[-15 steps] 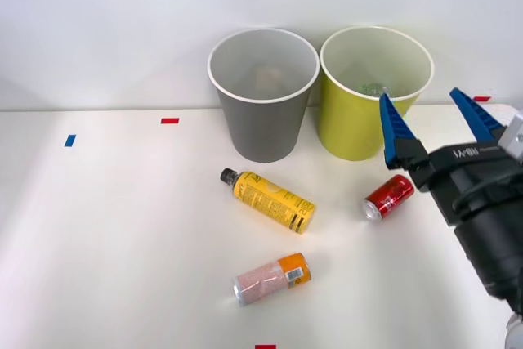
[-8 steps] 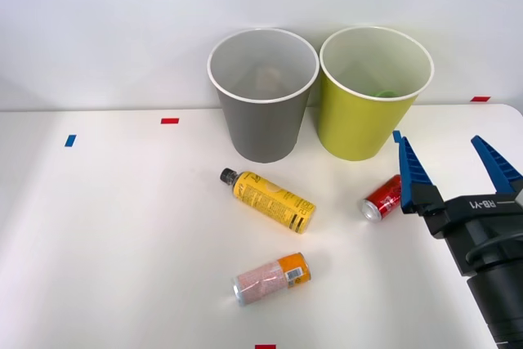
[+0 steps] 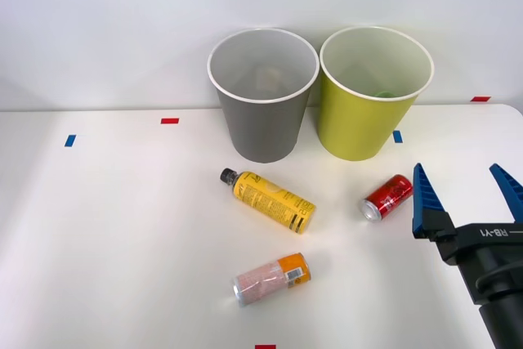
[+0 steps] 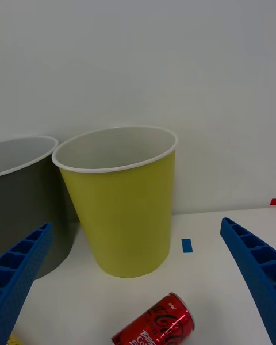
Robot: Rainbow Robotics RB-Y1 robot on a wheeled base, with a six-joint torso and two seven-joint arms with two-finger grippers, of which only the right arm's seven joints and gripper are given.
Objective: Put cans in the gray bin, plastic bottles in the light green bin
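The gray bin and the light green bin stand side by side at the back of the table. A bit of green shows inside the light green bin. The yellow plastic bottle lies in front of the gray bin. Further forward lies the pink can. The red can lies on its side before the light green bin. My right gripper hangs open and empty just right of the red can, not touching it. In the wrist view the red can lies between my blue fingers, below the light green bin.
Small tape marks dot the white table: blue beside the light green bin, red and blue at the left, red at the front edge. A white wall stands close behind the bins.
My right gripper has drawn back from beside the light green bin toward the front of the table, staying open. The cans and the yellow bottle have not moved.
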